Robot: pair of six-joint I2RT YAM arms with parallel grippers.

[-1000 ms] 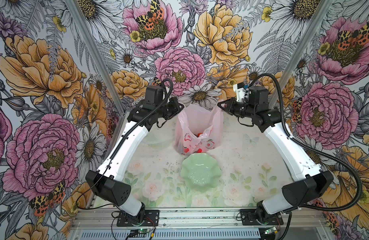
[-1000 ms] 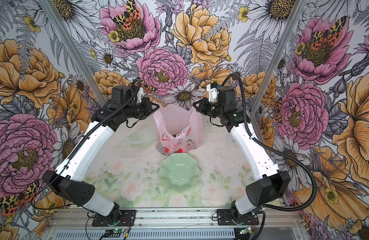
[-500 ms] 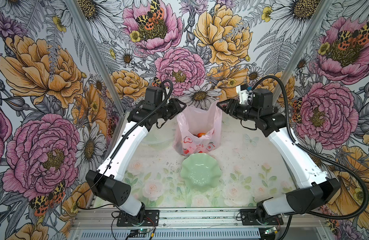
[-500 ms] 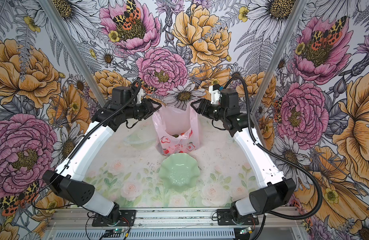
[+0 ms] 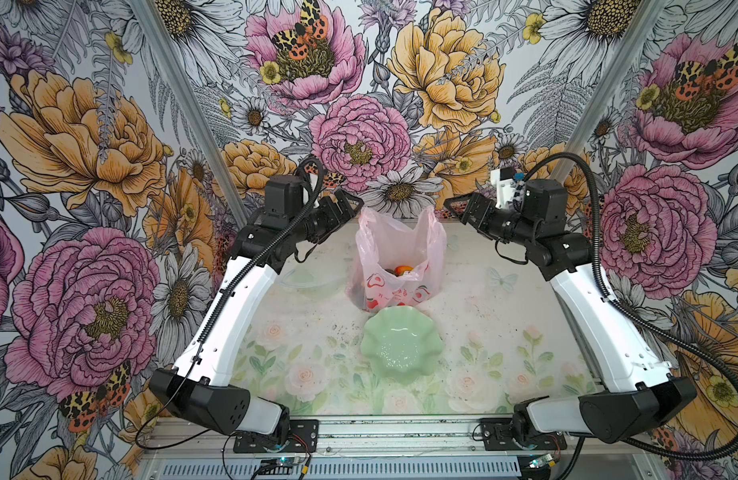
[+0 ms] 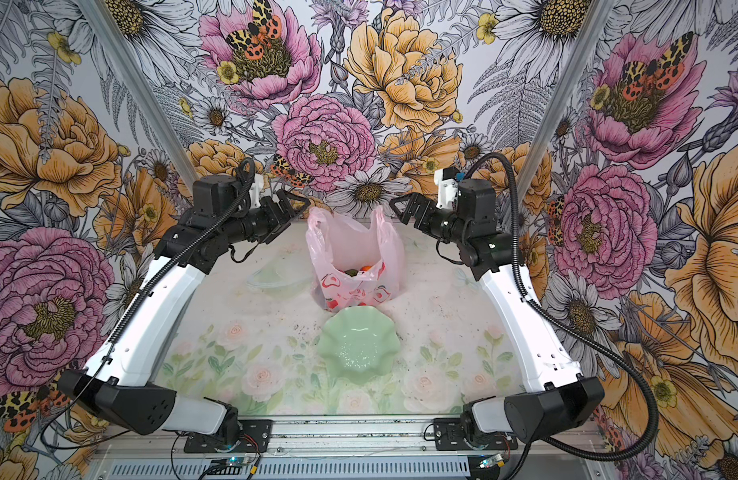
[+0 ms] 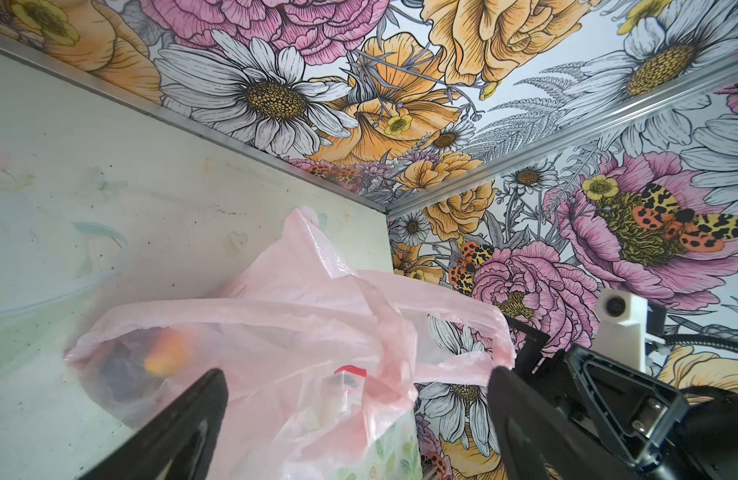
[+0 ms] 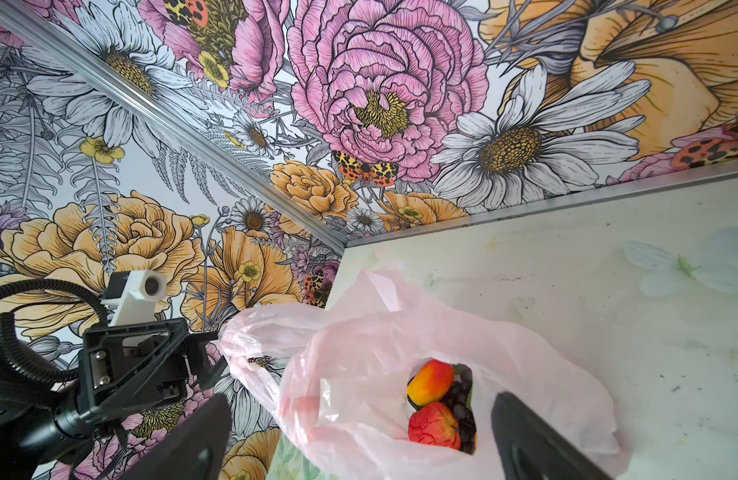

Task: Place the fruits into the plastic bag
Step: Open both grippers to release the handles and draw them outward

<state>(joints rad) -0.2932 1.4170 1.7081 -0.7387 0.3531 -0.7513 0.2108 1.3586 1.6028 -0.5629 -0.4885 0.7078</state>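
left pincer [image 5: 352, 205] open, right pincer [image 5: 454, 208] open | flanking plastic bag [image 5: 394, 245] handles | toy fruits [image 8: 433, 399] inside, likely keeping it standing | scalloped dish [image 5: 401, 353] empty

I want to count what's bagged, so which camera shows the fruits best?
The right wrist view: it looks into the open bag at the fruits. Both top views show only a sliver at the mouth; the left wrist view, a blurred orange smudge through plastic.

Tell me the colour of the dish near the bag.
Pale green; the dish shows best in a top view.
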